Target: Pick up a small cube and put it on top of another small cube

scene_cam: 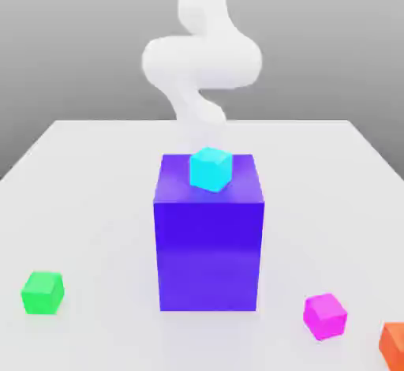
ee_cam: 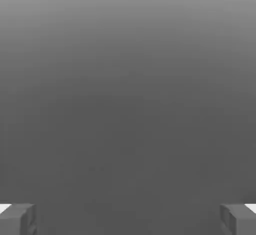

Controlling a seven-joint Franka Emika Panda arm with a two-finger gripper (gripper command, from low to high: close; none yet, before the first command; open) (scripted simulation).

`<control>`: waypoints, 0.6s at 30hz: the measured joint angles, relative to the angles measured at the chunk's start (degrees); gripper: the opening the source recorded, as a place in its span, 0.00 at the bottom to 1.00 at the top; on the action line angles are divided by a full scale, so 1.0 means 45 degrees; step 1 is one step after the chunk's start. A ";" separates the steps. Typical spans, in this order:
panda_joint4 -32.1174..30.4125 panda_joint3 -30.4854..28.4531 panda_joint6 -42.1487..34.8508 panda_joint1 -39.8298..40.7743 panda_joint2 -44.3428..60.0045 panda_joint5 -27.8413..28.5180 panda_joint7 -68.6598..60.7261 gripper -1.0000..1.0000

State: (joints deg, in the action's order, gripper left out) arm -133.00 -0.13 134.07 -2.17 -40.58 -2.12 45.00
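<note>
Step in hand: we judge the pick has not begun; our arm (scene_cam: 201, 61) rears up behind the big blue-purple block (scene_cam: 208, 235), and no cube is yet approached.
Claw: in the hand view our claw (ee_cam: 128, 219) stands with its two fingertips (ee_cam: 17, 219) spread as wide as they go, nothing between them, looking onto plain grey.
Task's thing: the small magenta cube (scene_cam: 325, 316) sits on the white surface (scene_cam: 95, 204), well apart from our claw, on the far side of the blue-purple block from the arm and toward the exterior view's right.
Other cubes: a cyan cube (scene_cam: 211, 169) rests on top of the blue-purple block, nearest the arm; a green cube (scene_cam: 43, 293) lies on the surface toward the exterior view's left, well apart from the claw; an orange cube (scene_cam: 393, 346) lies just beside the magenta one, cut off by the frame edge.
Count: we see four small cubes, one each of magenta, cyan, green and orange; one big block; one arm; one claw.
Next move, as we judge it: we must carry the open claw out past the tall block, bring it down squarely astride the magenta cube, close, then lift clear.
Caution: the block stands between arm and target, so we must keep the reach clear of it and of the cyan cube on top.
</note>
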 joint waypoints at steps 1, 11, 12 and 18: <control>-0.0117 0.0011 0.0217 -0.0193 0.0504 -0.0204 -0.0081 0.50; -0.1191 0.0668 0.2216 -0.1746 0.5183 -0.1541 -0.0423 0.50; -0.1299 0.0792 0.2420 -0.1857 0.5643 -0.1590 -0.0396 0.50; -0.1969 0.1537 0.3703 -0.2568 0.8392 -0.1232 0.0222 0.50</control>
State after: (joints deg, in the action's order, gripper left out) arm -141.86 6.79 150.73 -13.72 -2.82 -7.66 46.00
